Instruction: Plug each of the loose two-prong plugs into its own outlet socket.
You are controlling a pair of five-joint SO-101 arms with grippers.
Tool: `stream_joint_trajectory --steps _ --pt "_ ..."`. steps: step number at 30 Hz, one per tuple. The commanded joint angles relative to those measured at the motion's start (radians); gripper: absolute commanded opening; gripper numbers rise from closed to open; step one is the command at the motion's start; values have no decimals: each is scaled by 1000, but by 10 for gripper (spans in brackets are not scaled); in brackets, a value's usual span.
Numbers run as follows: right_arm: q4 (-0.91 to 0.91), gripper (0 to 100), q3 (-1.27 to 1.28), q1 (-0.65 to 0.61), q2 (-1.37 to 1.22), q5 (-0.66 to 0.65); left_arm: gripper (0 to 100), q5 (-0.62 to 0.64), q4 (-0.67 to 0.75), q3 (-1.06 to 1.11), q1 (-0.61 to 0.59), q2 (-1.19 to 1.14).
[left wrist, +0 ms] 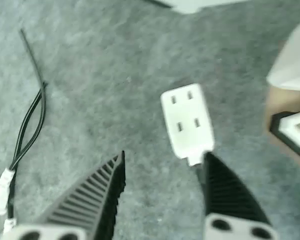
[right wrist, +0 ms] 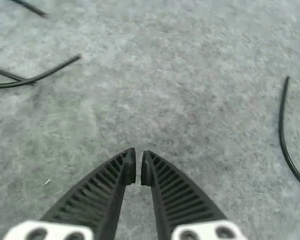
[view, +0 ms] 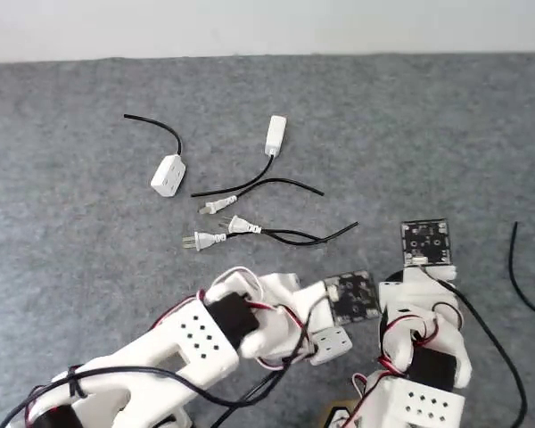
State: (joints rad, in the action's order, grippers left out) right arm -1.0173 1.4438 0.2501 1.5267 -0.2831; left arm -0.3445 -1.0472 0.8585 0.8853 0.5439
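Grey felt tabletop (view: 71,178) carries the loose plugs (view: 236,225) mid-table, near two white sockets (view: 168,175). Left pincer (left wrist: 163,159) stands wide apart, a socket block (left wrist: 186,120) just ahead. Right pincer (right wrist: 138,155) sits together, holding nothing.

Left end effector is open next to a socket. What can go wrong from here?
1. The socket lies ahead of the open left end effector, off centre. Closing may shove or twist it rather than grip it.
2. The plug cords lie bunched and crossing. Lifting one plug may drag its neighbours.
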Motion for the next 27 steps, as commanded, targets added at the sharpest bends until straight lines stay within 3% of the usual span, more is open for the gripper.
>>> stream_joint_trajectory --steps 1,10,18,27 --pt "-19 35 -43 51 15 46 326 28 6 -42 37 18" --pt "-27 35 -49 64 15 49 327 28 146 50 31 -29" --pt "-27 35 -51 65 15 51 327 38 167 -93 46 -345" --pt "-27 35 -51 65 15 52 326 153 213 -206 48 -571"
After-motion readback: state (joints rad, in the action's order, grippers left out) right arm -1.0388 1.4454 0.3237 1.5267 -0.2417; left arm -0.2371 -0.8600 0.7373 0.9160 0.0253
